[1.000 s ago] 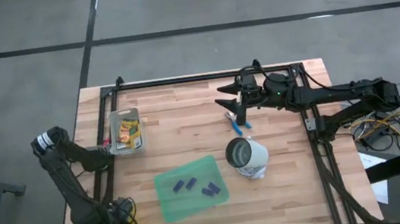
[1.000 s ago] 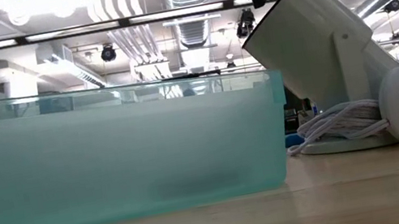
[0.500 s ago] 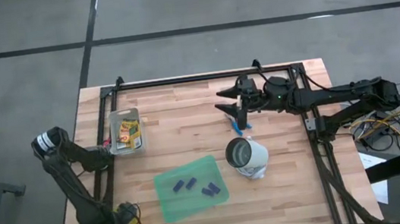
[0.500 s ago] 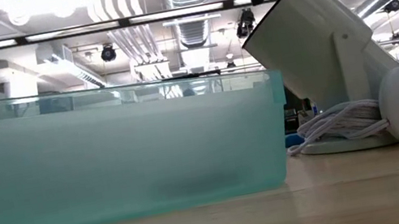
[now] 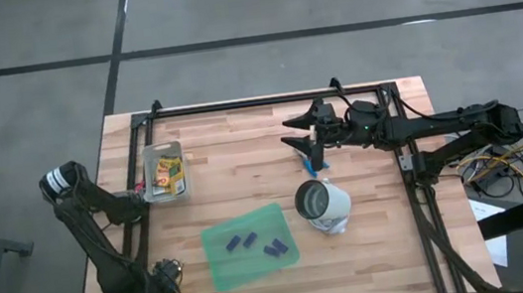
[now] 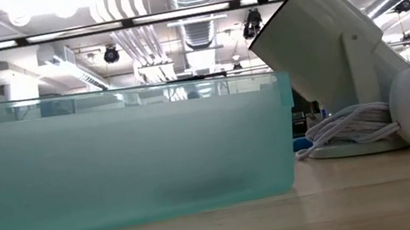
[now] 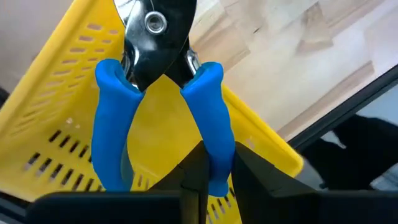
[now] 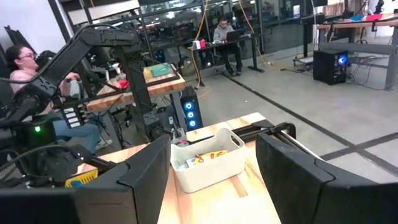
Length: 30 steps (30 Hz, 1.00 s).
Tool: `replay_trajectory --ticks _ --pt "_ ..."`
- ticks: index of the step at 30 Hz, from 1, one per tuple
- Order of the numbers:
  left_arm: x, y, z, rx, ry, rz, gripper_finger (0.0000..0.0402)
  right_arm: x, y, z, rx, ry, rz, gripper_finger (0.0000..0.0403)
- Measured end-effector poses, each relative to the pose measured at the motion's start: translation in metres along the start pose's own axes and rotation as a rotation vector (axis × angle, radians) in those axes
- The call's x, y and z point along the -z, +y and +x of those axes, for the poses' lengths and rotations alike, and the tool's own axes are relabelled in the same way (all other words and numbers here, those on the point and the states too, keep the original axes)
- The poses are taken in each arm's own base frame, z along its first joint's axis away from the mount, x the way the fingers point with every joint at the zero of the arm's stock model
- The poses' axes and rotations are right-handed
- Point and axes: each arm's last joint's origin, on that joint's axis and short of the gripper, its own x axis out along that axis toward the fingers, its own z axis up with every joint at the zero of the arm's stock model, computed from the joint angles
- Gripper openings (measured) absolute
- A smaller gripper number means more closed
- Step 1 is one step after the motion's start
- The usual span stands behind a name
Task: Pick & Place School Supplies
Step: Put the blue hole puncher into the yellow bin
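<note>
Your left gripper (image 7: 208,180), clamped on one handle of the blue-handled metal scissor-like tool (image 7: 158,93), hangs directly above the yellow mesh basket (image 7: 68,118).

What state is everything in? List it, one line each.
Left pincer: shut on blue-handled metal tool, over yellow mesh basket.
Right pincer: open, empty.
Second blue-handled tool: lying on wooden table.
Purple-blue oblong pieces: in translucent green tray.
Yellow-and-green crayon boxes: in white bin.
White corded lamp: tilted.
</note>
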Motion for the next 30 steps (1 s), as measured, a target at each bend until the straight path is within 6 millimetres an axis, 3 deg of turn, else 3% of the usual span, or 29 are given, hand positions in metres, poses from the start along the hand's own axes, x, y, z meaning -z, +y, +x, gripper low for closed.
replay_trajectory --ticks 11,19,30 --pt "0.005 -0.006 -0.009 0.011 0.075 -0.121 0.0057 0.002 0.000 0.002 0.003 0.009 -0.010 0.0228" --pt "0.013 -0.013 -0.019 0.001 0.192 -0.129 0.0057 0.022 -0.003 0.018 0.014 0.067 0.005 0.0228" --pt "0.013 -0.007 -0.009 -0.049 0.209 -0.145 0.0057 0.037 0.000 0.040 -0.022 0.002 0.000 0.0228"
